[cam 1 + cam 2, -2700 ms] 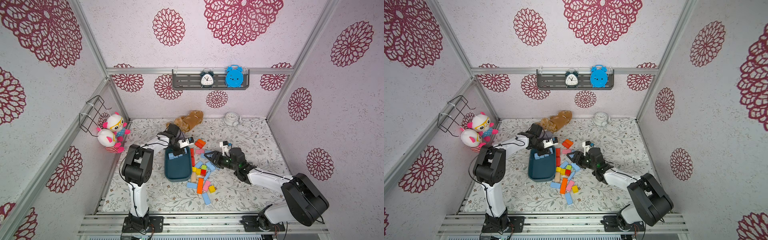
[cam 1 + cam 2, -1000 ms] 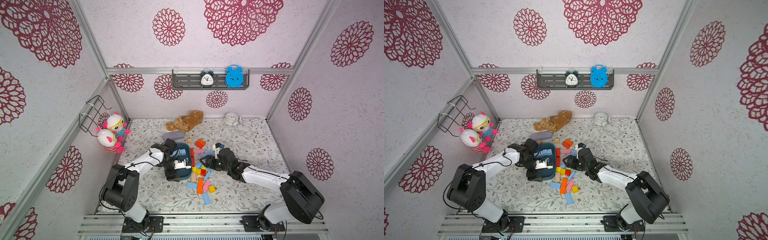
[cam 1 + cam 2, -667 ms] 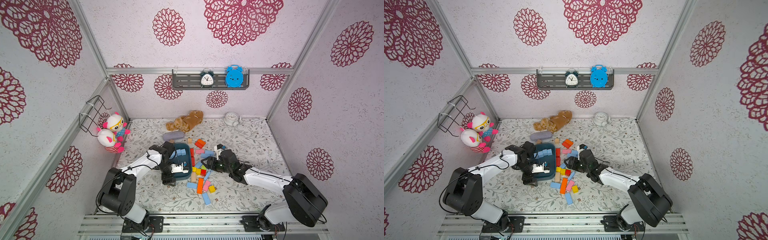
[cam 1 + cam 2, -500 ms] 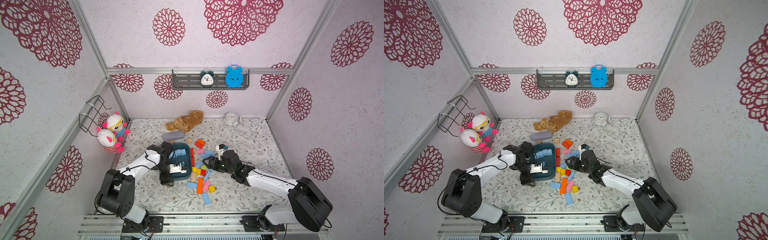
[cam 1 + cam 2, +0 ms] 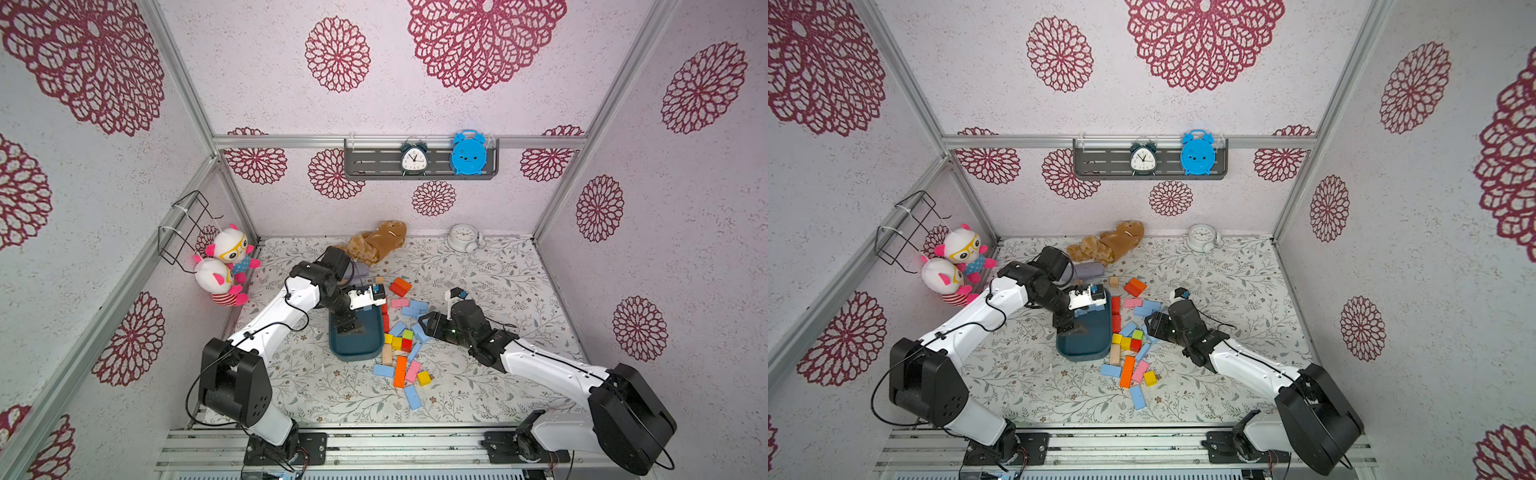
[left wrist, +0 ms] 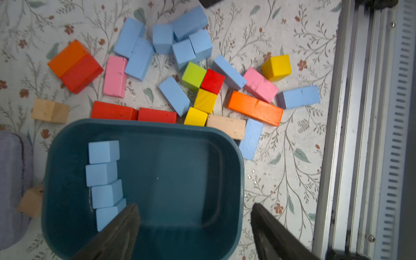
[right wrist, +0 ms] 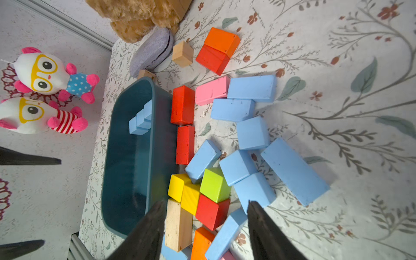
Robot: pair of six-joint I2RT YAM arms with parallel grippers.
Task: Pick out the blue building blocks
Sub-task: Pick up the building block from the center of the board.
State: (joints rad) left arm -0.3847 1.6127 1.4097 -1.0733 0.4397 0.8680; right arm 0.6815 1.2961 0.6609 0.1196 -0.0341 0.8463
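Quick progress check on the blue sorting job: I'd call it a bit over a quarter done. The teal tray (image 6: 135,125) has four blue cubes (image 6: 103,171) lined up in a tidy row against one wall, and the rest of its floor is bare. Roughly ten more blue building blocks (image 7: 253,132) are lying out on the flowery mat (image 7: 349,56). Most are bunched on the side of the pile away from the tray, and a couple of stragglers, like this bar (image 5: 411,397), lie nearer the front rail. They're all mixed in with red, orange, yellow, pink and tan ones that should stay put. The left gripper (image 6: 194,206) hovers over the tray with its jaws spread wide and nothing between them, so no delivery in hand there. The right gripper (image 7: 206,202) hangs low over the pile, jaws apart and empty too. It has a red cube (image 7: 212,211), a green cube (image 7: 215,184) and a couple of blue pieces right below it. My guess is the blues packed tight against those coloured cubes will be the fiddly ones, while the loose bars on the open mat look easy.
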